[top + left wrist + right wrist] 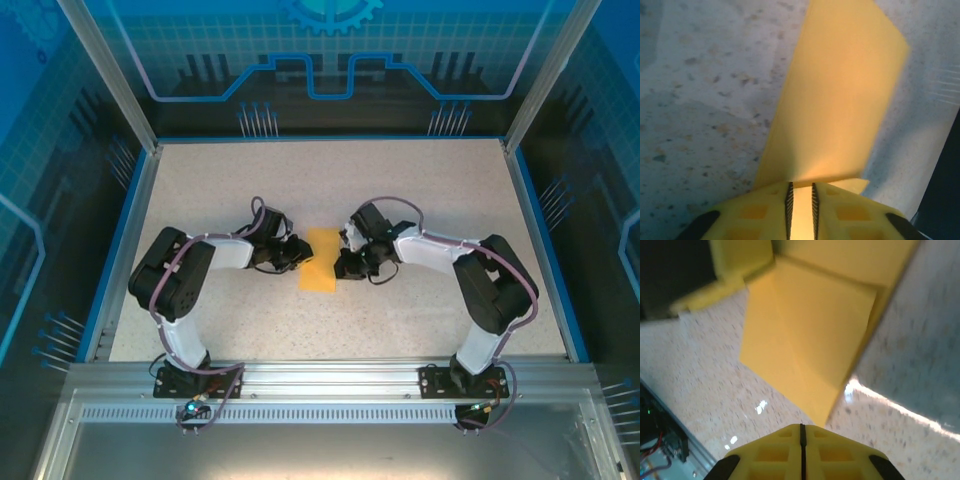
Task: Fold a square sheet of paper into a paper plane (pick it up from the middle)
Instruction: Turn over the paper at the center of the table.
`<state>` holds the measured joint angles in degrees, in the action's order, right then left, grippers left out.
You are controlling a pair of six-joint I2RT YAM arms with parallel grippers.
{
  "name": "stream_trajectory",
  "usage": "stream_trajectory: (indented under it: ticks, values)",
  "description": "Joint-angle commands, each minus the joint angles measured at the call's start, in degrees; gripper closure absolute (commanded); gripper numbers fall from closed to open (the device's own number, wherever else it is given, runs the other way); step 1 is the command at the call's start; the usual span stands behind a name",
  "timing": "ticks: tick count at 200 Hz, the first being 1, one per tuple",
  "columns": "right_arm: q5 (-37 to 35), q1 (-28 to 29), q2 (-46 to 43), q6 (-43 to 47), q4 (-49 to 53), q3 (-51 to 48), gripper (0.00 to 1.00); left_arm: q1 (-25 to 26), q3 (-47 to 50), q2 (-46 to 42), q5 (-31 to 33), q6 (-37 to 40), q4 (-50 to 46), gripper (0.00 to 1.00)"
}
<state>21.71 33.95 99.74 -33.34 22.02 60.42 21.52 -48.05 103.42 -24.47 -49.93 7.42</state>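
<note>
Speckled surface (420,190) lies under the left pincer (801,189), open just a crack, with the half-folded square sheet of paper (840,100) right at its tips and stretching ahead; the right pincer (802,429) sits clenched and empty, so the next fold likely needs a fresh pinch.

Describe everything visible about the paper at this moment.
The paper is thin, plain orange-yellow and unmarked. It is folded into a narrow strip of overlapping layers; the right wrist view shows a flap lying over a wider layer. It lies mid-table on the speckled table, between the two grippers. The left gripper, jaws slightly apart, sits at one edge; whether it touches is unclear. The right gripper, shut, stops just short of a corner.
</note>
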Motion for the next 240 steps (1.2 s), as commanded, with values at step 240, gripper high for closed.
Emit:
stream_trajectory:
  ticks: [240]
  values:
    - [-5.7, -2.7, 16.0, 0.5, 2.6, 11.3, 0.81, 3.8, 3.3, -2.3, 0.7, -10.4, 0.4, 0.52]
